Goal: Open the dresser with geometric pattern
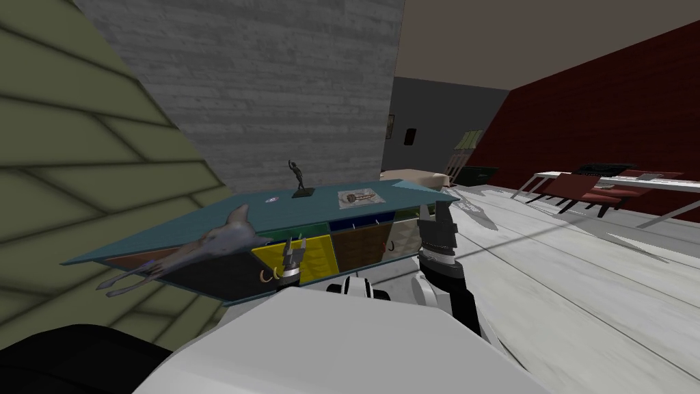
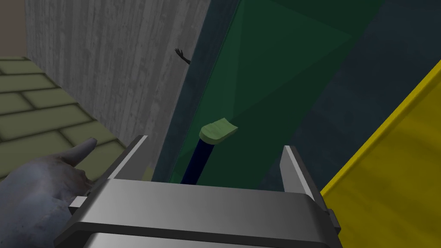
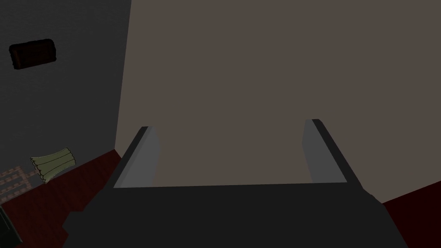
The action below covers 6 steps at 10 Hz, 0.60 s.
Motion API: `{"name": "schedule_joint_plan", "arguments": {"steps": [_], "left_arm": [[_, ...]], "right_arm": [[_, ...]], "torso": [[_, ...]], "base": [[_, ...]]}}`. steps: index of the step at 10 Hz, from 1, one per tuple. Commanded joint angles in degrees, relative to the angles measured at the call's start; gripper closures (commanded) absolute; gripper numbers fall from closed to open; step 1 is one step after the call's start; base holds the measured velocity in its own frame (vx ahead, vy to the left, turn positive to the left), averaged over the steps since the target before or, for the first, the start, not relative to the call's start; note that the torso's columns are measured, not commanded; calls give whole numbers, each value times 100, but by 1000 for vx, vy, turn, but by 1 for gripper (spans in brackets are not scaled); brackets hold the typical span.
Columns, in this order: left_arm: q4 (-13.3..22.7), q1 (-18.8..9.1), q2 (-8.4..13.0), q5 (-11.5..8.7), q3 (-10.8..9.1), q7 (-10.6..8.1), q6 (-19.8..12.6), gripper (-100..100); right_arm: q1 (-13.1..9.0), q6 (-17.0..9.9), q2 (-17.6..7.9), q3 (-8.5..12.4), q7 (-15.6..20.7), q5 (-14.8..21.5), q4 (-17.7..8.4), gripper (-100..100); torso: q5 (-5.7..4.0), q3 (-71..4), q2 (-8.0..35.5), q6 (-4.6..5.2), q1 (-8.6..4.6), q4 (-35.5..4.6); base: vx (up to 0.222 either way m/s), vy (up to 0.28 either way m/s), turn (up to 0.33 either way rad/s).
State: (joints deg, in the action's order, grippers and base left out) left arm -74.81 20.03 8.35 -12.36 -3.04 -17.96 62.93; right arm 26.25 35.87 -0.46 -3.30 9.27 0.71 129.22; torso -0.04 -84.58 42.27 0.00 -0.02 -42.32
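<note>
Dresser (image 1: 287, 215), teal top, front in coloured panels, stands vs. the grey wall, straight ahead. L fingers (image 2: 129, 157) are spread wide & empty. They are held close to the front, where green panel (image 2: 280, 86) meets yellow panel (image 2: 387, 172). Handle (image 2: 218, 130) is seen btwn them: pale green cap on a dark blue stem, not touched by either finger.

Stem runs approx. along the green panel's face, cap at the far end, so its long axis is across the reach, not lined up w/ it. It sits roughly centred btwn the fingers, one of them on the side of the grey animal figure (image 2: 38, 202) that lies at the dresser top's front edge. Gap to the other finger is about as wide.

Judged: no sideways shift is called for before the fingers are closed, then a pull straight back off the front. Drawer or door can't be told. Figure's snout is close by that finger, so a knock is possible.

R fingers (image 3: 142, 155) are likewise spread, nothing held. R arm (image 1: 441, 263) is raised by the dresser's right end, so L is nearer by far.
</note>
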Motion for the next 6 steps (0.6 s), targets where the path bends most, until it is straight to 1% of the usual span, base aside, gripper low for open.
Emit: {"name": "schedule_joint_plan", "arguments": {"steps": [1, 3, 5, 6], "left_arm": [[121, 63, -65, 29, 46, 16, 194, 100], [206, 110, -100, 45, 75, 18, 327, 100], [377, 202, -169, 78, 131, 23, 595, 100], [293, 188, -143, 79, 124, 23, 505, 100]], "right_arm": [[0, 0, 0, 0, 0, 0, 0, 0], [0, 0, 0, 0, 0, 0, 0, 0], [0, 0, 0, 0, 0, 0, 0, 0], [0, 0, 0, 0, 0, 0, 0, 0]], "torso": [[2, 1, 1, 0, 3, 1], [-3, 13, 22, -9, 5, -14], [13, 14, 15, -12, 20, 0], [19, 11, 8, -13, 28, 6]], "base": [[5, 15, -37], [8, 19, -10], [6, 21, -16], [0, 0, 0]]}}
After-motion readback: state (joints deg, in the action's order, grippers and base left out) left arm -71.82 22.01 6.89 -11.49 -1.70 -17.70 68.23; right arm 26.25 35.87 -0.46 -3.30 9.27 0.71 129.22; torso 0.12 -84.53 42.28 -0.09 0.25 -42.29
